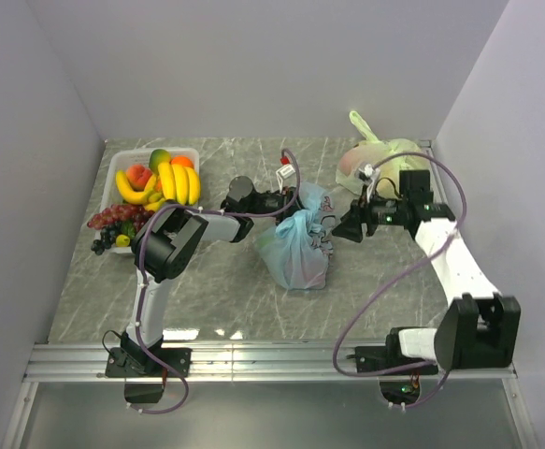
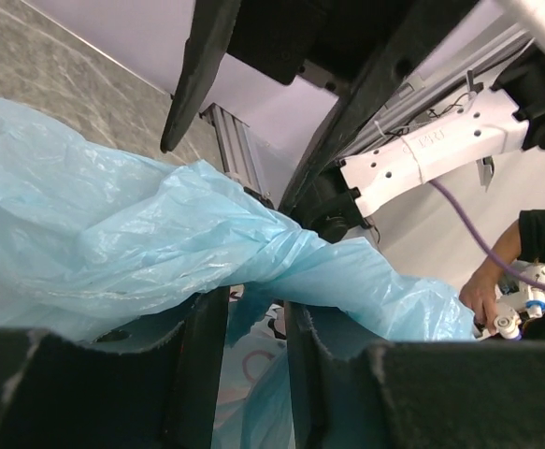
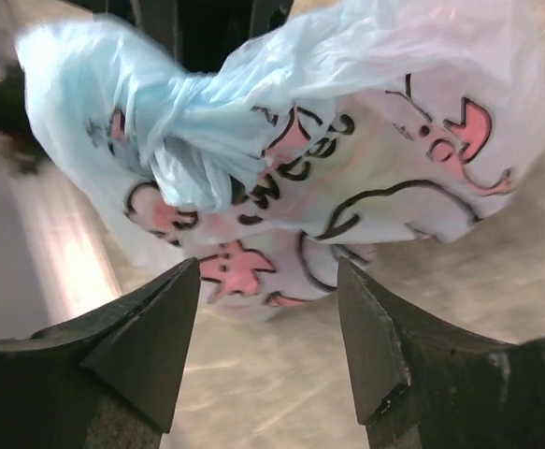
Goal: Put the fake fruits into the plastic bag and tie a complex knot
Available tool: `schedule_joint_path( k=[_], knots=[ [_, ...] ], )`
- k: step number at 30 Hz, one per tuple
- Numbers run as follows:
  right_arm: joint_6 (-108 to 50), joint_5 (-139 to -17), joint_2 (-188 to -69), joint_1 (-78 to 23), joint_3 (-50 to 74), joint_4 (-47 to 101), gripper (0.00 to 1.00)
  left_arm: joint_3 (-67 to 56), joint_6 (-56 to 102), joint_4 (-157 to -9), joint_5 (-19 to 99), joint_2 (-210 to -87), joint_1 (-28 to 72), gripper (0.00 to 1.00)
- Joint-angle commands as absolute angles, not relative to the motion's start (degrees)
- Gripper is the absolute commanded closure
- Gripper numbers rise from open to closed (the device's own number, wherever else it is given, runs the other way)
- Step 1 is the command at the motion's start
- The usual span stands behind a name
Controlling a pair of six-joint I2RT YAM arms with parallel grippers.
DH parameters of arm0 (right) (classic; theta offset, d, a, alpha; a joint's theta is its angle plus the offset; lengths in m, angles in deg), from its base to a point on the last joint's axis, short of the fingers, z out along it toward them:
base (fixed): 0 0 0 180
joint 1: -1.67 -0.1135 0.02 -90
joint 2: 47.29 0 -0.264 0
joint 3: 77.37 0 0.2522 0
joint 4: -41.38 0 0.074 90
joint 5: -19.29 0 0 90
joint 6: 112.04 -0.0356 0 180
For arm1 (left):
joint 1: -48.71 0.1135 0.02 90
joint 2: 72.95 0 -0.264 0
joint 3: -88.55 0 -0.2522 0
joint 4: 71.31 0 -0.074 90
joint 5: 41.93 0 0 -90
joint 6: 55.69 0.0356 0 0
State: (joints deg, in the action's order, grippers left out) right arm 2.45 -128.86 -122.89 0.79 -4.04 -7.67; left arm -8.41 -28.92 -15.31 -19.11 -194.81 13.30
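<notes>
The left claw (image 2: 253,305) pinches the plastic bag (image 1: 295,253); the right claw (image 3: 267,273) is spread before the knot (image 3: 193,145)

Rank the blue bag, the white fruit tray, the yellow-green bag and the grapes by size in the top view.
1. blue bag
2. white tray and yellow-green bag, about alike; an arm partly hides the bag
3. grapes

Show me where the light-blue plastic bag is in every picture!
Top external: the light-blue plastic bag sits mid-table, bulging.
Left wrist: the bag stretches across the left and middle, close up.
Right wrist: it fills the upper middle, pink prints showing.
Shared landmark: the grey marbled table, visible in all three.
</notes>
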Motion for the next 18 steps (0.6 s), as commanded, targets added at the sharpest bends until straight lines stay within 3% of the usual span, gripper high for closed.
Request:
schedule_joint_path(
  k=[1, 8, 18],
  knots=[
    [8.2, -125.1, -114.6, 0.2, -11.2, 11.9, 0.33, -9.0, -30.5, -9.1, -20.8, -194.1, 13.3, 0.64],
    [9.4, -124.7, -106.6, -4.1, -25.8, 32.2, 0.33, -9.6, -32.1, -7.6, -21.0, -194.2, 13.4, 0.64],
    [6.4, -122.1, -107.5, -9.8, -28.8, 43.6, 0.40, -9.6, -32.2, -7.0, -21.5, -194.2, 13.5, 0.63]
  ],
)
